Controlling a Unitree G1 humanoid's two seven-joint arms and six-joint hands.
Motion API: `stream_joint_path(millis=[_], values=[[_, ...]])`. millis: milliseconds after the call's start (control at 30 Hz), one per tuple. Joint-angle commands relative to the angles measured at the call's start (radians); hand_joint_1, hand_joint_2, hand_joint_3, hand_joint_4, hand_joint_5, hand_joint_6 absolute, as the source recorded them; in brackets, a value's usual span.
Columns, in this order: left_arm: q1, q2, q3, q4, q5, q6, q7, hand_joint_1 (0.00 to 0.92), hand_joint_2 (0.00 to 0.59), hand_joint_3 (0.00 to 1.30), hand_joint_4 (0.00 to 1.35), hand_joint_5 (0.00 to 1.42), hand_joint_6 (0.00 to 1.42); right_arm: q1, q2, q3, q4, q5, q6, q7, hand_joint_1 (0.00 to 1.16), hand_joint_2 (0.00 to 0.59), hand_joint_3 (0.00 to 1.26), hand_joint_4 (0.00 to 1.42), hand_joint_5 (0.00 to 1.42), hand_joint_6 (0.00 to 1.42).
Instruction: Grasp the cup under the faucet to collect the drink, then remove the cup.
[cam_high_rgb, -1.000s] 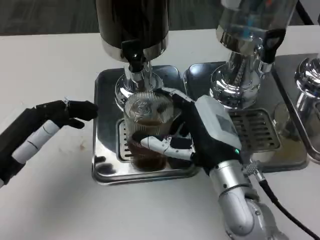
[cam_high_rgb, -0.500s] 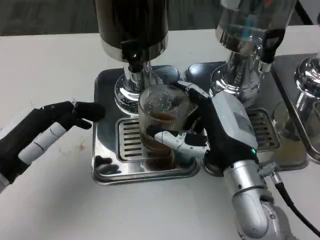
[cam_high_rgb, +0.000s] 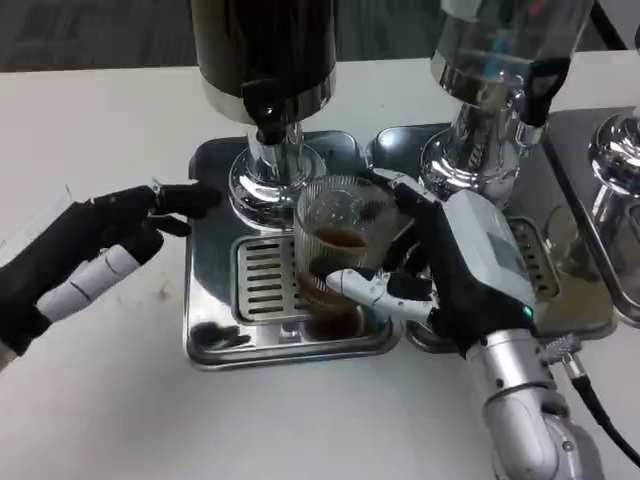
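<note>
A ribbed clear cup (cam_high_rgb: 338, 250) with dark drink in its lower half is gripped by my right hand (cam_high_rgb: 440, 265), fingers wrapped around its near side. It hangs over the right part of the drip grate (cam_high_rgb: 265, 280), to the right of the black faucet (cam_high_rgb: 268, 112) of the dark dispenser (cam_high_rgb: 265, 50). My left hand (cam_high_rgb: 95, 250) hovers at the left edge of the steel tray (cam_high_rgb: 210, 330), fingers spread and empty, fingertips pointing toward the dispenser base.
A second dispenser (cam_high_rgb: 500, 60) with a clear tank stands on its own steel tray (cam_high_rgb: 575, 300) to the right, close behind my right hand. A third chrome base (cam_high_rgb: 615, 150) is at the far right. Bare white table lies in front.
My right hand has carried the cup rightward, out from under the faucet and off the grate's middle. My left hand has moved a little right and up toward the tray.
</note>
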Motion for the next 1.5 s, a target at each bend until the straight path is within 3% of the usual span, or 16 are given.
stream_joint_path(millis=[33, 233, 533, 967, 1500], values=[[0.031, 0.054, -0.009, -0.036, 0.052, -0.095, 0.012, 0.0, 0.137, 0.25, 0.13, 0.17, 0.28, 0.018, -0.002, -0.015, -0.076, 0.001, -0.002, 0.002, 0.61, 0.275, 0.41, 0.62, 0.77, 0.85], [0.063, 0.143, -0.012, -0.063, 0.131, -0.24, 0.04, 0.0, 0.119, 0.12, 0.0, 0.05, 0.2, 0.059, -0.018, -0.029, -0.151, -0.002, 0.007, 0.023, 0.61, 0.281, 0.42, 0.63, 0.77, 0.86], [0.088, 0.232, -0.036, -0.078, 0.209, -0.375, 0.108, 0.0, 0.098, 0.05, 0.0, 0.0, 0.15, 0.107, -0.035, -0.04, -0.23, -0.003, 0.019, 0.056, 0.6, 0.29, 0.42, 0.63, 0.77, 0.86], [0.165, 0.308, -0.095, -0.146, 0.169, -0.454, 0.164, 0.0, 0.083, 0.03, 0.0, 0.0, 0.14, 0.172, -0.056, -0.053, -0.345, -0.003, 0.023, 0.116, 0.6, 0.291, 0.42, 0.64, 0.77, 0.86], [0.324, 0.393, -0.147, -0.325, 0.041, -0.446, 0.205, 0.0, 0.082, 0.03, 0.0, 0.0, 0.14, 0.303, -0.096, -0.094, -0.524, -0.012, 0.024, 0.205, 0.6, 0.292, 0.43, 0.64, 0.78, 0.86]])
